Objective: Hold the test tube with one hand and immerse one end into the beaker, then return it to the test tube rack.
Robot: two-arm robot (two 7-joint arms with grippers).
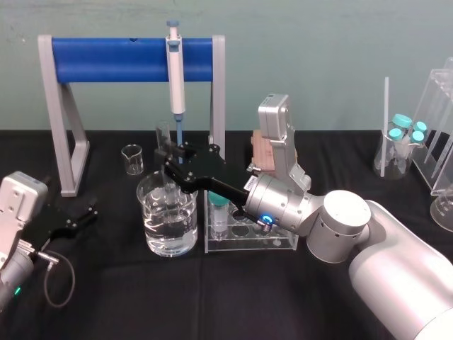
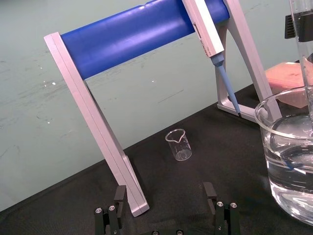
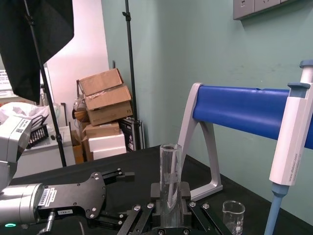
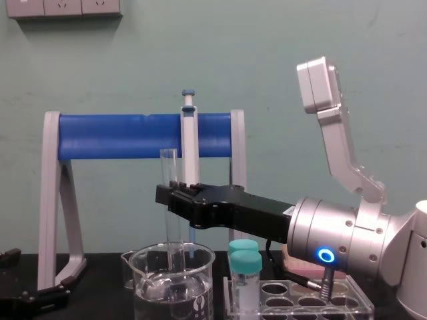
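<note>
The right claw (image 1: 170, 154) is gripping the test tube (image 4: 169, 170) tight around its middle and holding it straight up. The bottom end of the tube is sitting down inside the beaker (image 1: 152, 230), which is holding water. I cannot tell if the tip is touching the water. The test tube rack (image 1: 283, 244) is standing just beside the beaker, under the right arm. The left claw (image 1: 79, 214) is sitting low over the bench (image 1: 212, 304) on the left, fingers spread apart, holding nothing.
</note>
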